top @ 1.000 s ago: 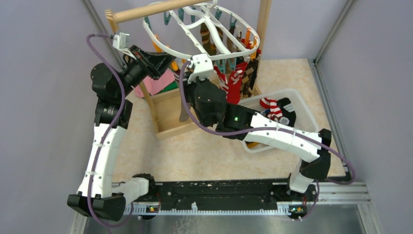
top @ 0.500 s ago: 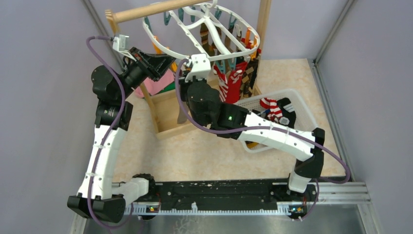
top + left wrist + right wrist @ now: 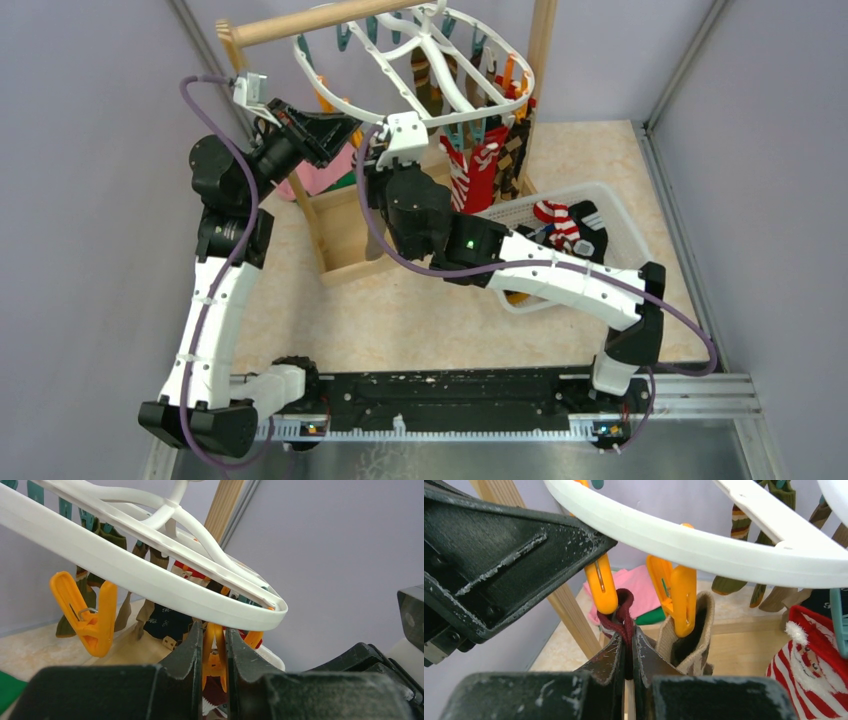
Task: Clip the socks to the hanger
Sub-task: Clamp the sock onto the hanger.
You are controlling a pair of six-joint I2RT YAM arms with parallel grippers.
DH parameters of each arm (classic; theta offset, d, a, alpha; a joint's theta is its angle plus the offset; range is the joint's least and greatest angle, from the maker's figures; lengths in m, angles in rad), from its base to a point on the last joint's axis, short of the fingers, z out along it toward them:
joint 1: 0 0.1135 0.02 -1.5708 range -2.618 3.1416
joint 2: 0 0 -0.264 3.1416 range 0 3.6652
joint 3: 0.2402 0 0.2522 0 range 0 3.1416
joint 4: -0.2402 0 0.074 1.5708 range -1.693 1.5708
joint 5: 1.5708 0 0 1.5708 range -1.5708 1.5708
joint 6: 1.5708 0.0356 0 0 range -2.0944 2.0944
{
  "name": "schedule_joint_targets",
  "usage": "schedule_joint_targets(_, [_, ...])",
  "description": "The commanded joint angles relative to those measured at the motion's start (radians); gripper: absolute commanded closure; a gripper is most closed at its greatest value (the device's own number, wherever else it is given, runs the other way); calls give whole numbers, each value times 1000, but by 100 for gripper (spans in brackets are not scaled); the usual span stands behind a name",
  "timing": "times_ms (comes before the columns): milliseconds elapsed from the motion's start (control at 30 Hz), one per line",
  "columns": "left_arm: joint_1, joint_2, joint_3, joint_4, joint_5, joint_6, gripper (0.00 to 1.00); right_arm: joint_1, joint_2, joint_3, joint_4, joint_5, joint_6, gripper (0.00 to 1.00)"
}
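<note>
The white oval hanger [image 3: 420, 60] hangs from the wooden pole, and several socks are clipped along its far side. My left gripper [image 3: 215, 630] is under its rim [image 3: 125, 575], shut on an orange clip [image 3: 214, 655] and squeezing its handles. My right gripper [image 3: 629, 632] is shut on the cuff of a maroon sock [image 3: 624, 610]. It holds the cuff up against the lower tip of that same orange clip [image 3: 603, 587]. Whether the clip's jaws grip the fabric I cannot tell. A neighbouring orange clip [image 3: 681, 600] holds a beige sock [image 3: 696, 635].
A red-and-white striped sock [image 3: 809, 655] hangs at the right. The white perforated basket [image 3: 620, 215] on the right holds more socks. The wooden rack's pole [image 3: 330, 20] and base box [image 3: 345, 235] stand behind the grippers, with pink cloth [image 3: 320, 175] beside them.
My right arm has shifted slightly left, keeping the maroon sock close to the clip held by my left gripper. The left arm has barely moved.
</note>
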Motion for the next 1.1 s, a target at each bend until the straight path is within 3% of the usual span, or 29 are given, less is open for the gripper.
schedule_joint_targets(0, [5, -29, -10, 41, 9, 4, 91, 9, -59, 2, 81, 27, -49, 100])
schedule_joint_targets(433, [5, -27, -2, 48, 11, 0, 91, 11, -85, -28, 10, -64, -61, 100])
schedule_joint_targets(1067, [5, -34, -24, 40, 29, 53, 92, 12, -55, 13, 63, -79, -184, 100])
